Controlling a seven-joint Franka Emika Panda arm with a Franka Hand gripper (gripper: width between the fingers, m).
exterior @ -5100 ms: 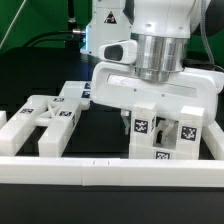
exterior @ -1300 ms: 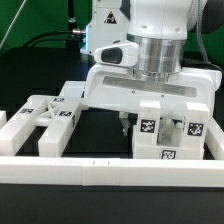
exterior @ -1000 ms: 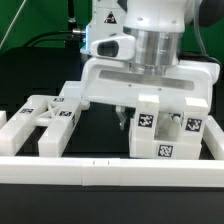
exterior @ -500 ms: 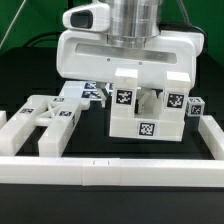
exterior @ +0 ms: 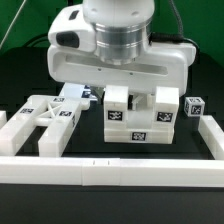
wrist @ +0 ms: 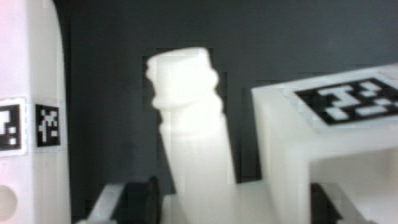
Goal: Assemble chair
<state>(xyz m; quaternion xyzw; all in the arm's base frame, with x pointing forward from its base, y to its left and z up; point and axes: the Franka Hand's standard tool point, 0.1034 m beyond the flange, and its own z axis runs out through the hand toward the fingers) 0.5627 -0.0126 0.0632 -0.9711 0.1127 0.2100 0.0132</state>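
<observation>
My gripper [exterior: 138,92] hangs from the big white wrist housing and is shut on the chair's seat block assembly [exterior: 140,122], a white blocky piece with upright posts and several square tags. In the wrist view a white upright bar [wrist: 189,120] stands between the dark fingers [wrist: 150,196], my gripper [wrist: 224,196] closed round its base. A tagged white block [wrist: 342,108] lies beside it. The X-braced frame [exterior: 45,118] lies on the table at the exterior view's left, apart from the gripper.
A small tagged cube [exterior: 193,105] stands at the exterior view's right, close to the held assembly. Long plain white border rails run along the front [exterior: 110,170] and the right side [exterior: 212,135]. Another tagged white piece [wrist: 25,125] shows at the wrist view's edge.
The gripper has carried the seat block assembly toward the exterior view's left and upward in the picture. The wrist housing has turned. The X-braced frame has not moved.
</observation>
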